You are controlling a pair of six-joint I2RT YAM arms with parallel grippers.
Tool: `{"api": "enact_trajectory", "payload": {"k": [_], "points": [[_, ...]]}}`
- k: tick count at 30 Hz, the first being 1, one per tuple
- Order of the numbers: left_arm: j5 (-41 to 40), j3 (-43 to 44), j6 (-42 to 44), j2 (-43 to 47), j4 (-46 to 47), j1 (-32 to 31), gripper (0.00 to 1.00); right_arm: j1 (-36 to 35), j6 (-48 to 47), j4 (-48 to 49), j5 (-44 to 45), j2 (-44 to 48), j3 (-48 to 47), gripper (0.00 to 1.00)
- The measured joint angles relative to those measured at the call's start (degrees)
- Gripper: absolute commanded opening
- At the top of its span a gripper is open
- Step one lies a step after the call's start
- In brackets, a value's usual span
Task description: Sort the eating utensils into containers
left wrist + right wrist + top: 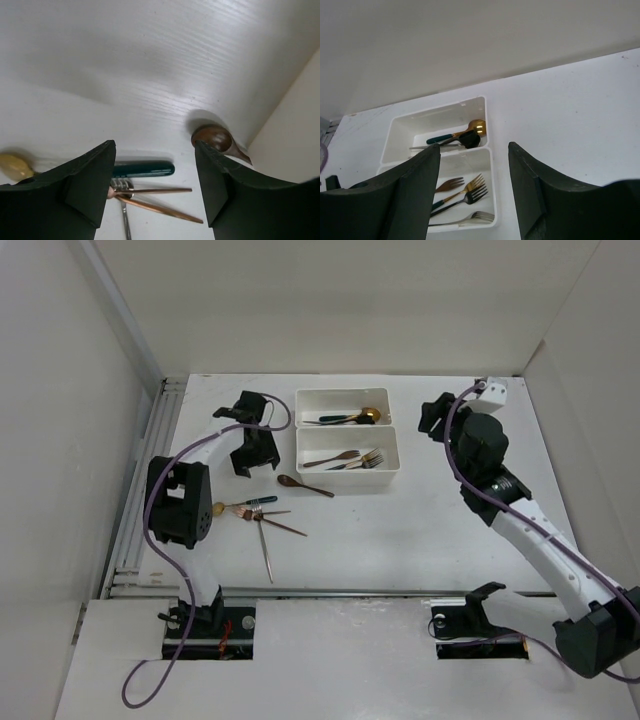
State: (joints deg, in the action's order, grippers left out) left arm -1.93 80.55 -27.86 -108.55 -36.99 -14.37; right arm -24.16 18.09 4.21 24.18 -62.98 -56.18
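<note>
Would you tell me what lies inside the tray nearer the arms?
The nearer tray holds four forks: copper, gold, black, silver. A finger covers their handles in the right wrist view.

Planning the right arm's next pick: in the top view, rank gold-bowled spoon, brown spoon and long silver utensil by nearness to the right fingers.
1. Gold-bowled spoon, in the far tray, beside the right gripper.
2. Brown spoon, on the table before the near tray's left corner.
3. Long silver utensil, farthest, toward the table's left near side.
</note>
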Motion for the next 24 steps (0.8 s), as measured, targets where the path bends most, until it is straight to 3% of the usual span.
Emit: {"api": "enact_trajectory", "payload": {"k": [6,9,14,24], "points": [[0.4,2.0,3.9,5.2,-2.9,1.6,0.63,-2.3,-0.1,-1.4,2.0,4.1,2.7,0.62],[1.6,-1.0,6.0,6.7,-3.6,3.0,0.63,-3.7,-0.1,-1.9,2.9,4.2,3.3,0.62],[5.9,-7.4,7.6,5.7,-6.3,5.9,0.66,-5.8,-0.1,-2.9,4.6,4.2,3.7,0.63],[13.2,-8.1,8.5,2.8,-6.7,7.5,0.67,-8.2,0.1,-5.0,9.0,6.4,3.7,0.63]]}}
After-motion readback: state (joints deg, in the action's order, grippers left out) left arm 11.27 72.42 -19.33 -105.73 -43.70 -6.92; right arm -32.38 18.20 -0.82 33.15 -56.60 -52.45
